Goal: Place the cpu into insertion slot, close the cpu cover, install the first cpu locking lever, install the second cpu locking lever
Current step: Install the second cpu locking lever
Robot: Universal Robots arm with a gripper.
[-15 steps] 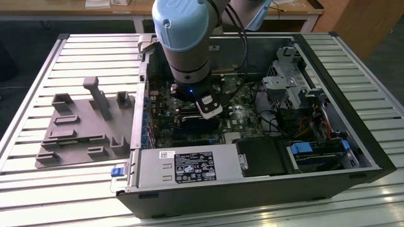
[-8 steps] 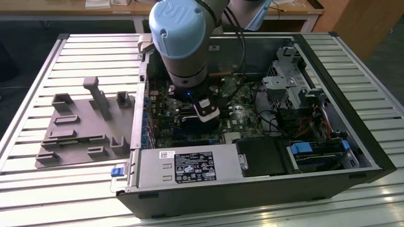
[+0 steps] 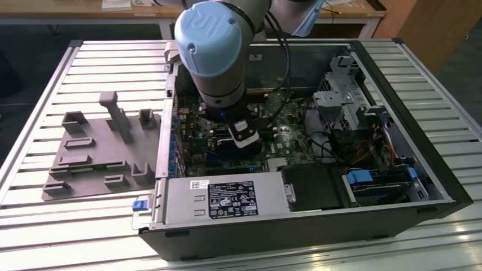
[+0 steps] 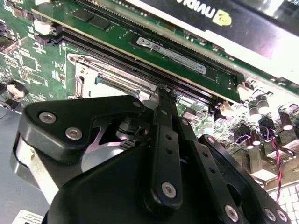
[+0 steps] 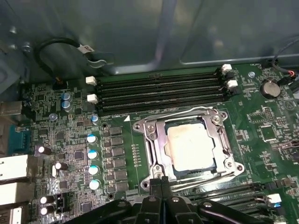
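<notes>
The jaws stand pressed together, their black tips meeting in a narrow point with nothing pinched between them, just at the edge of the insertion slot in the first wrist view. The cpu lies flat inside that slot, its dull silver top showing through the square window of the cpu cover, which lies lowered over it; the tips sit right beside the cover's rim on the side nearest the arm, whether touching it or not cannot be told. A thin metal locking lever runs along the far side of the slot, next to the long black memory slots. In the second wrist view the black linkage of the jaws reaches down toward the same shiny metal frame, with a green memory stick lying just beyond it. In the exterior view the arm reaches down into an open computer case lying on a slatted metal surface, and a grey moulded fixture rests on the surface at the exterior view's left, apart from the case.
</notes>
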